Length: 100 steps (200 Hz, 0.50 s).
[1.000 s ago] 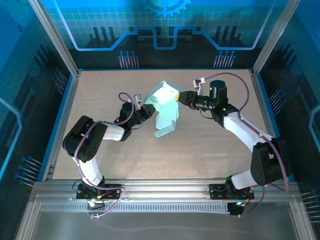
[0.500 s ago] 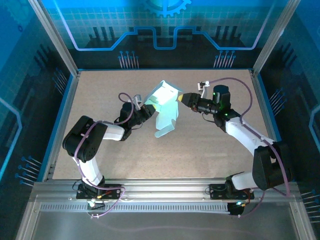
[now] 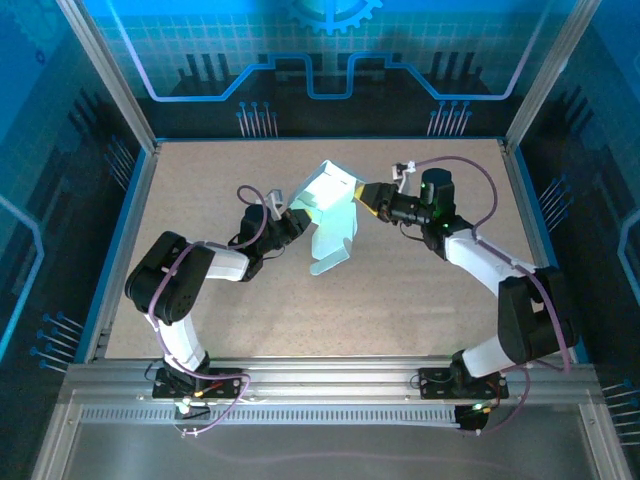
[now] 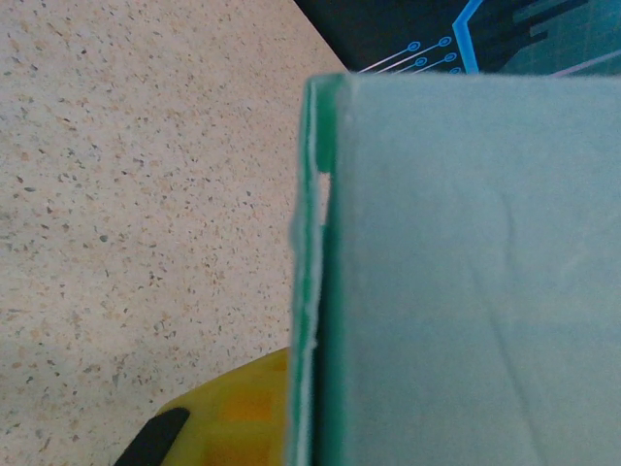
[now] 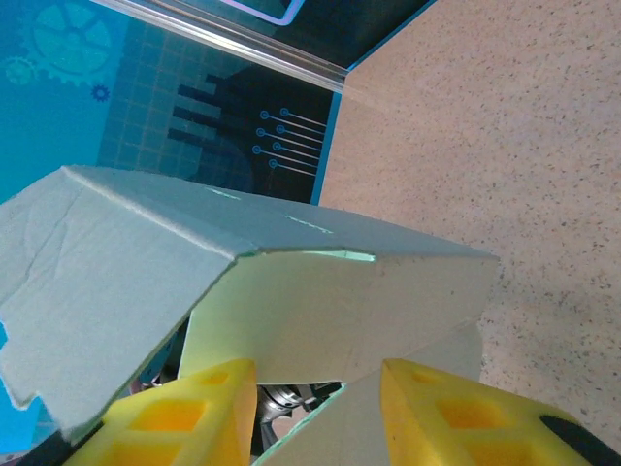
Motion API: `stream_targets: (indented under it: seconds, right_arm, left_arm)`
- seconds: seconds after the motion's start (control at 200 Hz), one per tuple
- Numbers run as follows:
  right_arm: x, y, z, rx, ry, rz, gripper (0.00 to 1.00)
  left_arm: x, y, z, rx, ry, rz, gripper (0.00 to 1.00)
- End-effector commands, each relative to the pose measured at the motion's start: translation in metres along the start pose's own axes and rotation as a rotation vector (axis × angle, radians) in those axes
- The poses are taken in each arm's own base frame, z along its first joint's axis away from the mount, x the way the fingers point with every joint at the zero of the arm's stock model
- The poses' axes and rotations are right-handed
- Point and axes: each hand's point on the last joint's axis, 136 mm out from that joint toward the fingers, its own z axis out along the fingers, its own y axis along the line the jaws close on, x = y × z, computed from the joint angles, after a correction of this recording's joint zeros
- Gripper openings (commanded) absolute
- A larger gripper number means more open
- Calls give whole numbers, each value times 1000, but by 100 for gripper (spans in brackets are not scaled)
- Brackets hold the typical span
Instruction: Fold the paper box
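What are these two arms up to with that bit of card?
Two robot arms are folding a paper box out of pale card over the middle of the table. The left gripper is shut on the box's left side, holding it up. The right gripper is at the box's upper right edge, its yellow fingers apart with a flap's edge between them. The box is only partly formed: some panels are folded up, and a loose flap hangs down toward the table.

The paper box (image 3: 330, 215) stands raised at mid-counter, flanked by the left gripper (image 3: 299, 217) and right gripper (image 3: 365, 197), blocking passage there. The near counter (image 3: 400, 300) half and side strips are open, bounded by enclosure walls (image 3: 330, 110).
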Motion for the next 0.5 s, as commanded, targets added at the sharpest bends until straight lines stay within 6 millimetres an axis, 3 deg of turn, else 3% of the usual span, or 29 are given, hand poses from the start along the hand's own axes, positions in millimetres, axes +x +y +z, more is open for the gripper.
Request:
stream_targets:
  seconds: [0.0,0.495]
  right_arm:
    - [-9,25,6,-74,-2,-30,41]
    - [3,10,20,13,57,-6,35]
  left_arm:
    - [-13,-23,0,55,-19,29,0]
    - [-14,-25,-4,55,-29,55,0]
